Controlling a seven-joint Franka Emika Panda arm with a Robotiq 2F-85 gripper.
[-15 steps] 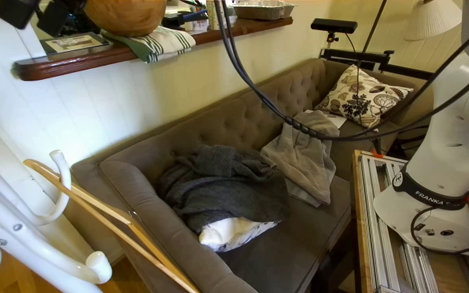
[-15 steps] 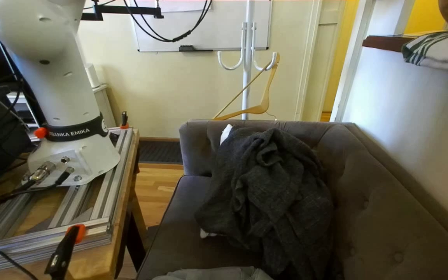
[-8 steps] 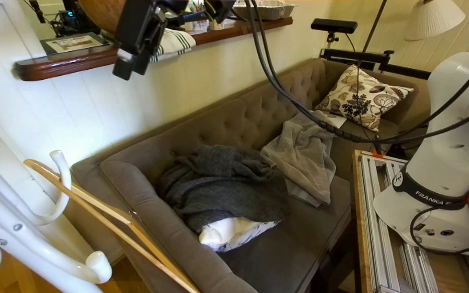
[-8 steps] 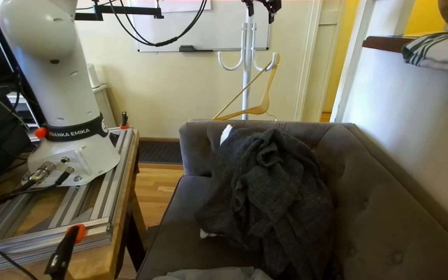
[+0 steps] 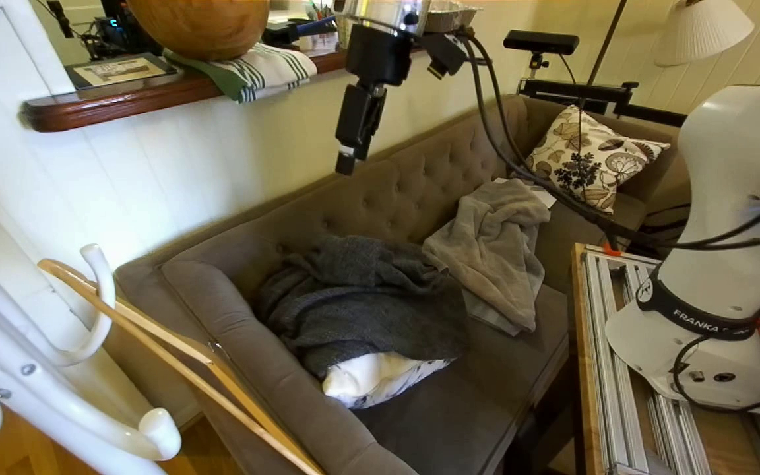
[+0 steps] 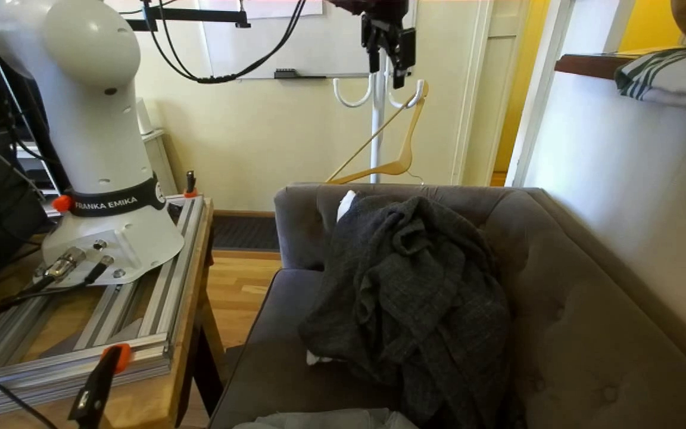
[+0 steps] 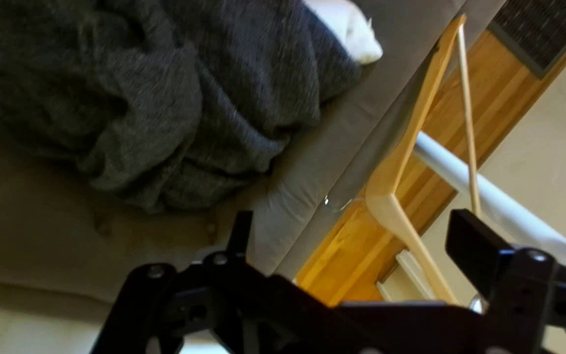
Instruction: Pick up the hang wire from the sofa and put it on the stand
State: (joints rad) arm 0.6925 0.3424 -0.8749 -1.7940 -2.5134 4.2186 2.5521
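The hang wire is a light-tan hanger (image 5: 235,386), tilted, one corner looped over a curved hook of the white stand (image 6: 377,152). In an exterior view the hanger (image 6: 401,164) has its thin metal hook low, by the sofa arm. In the wrist view the hanger (image 7: 383,182) and stand pole (image 7: 504,201) show beyond the jaws. The grey-brown sofa (image 5: 446,422) is in front of the stand. My gripper (image 5: 347,161) is high above the sofa, pointing down, apart from the hanger. Its fingers (image 6: 386,74) are spread and empty; the wrist view shows a wide gap (image 7: 349,231).
A dark grey blanket (image 5: 380,303) over a pillow and a light grey cloth (image 5: 492,257) lie on the sofa. A brown wall shelf (image 5: 109,102) with a wooden bowl (image 5: 205,30) projects above the sofa back. Black cables (image 5: 505,152) loop from the arm.
My gripper has come down and into fuller view, moving from the upper left to the right in an exterior view, away from the stand. The hanger and stand have not moved.
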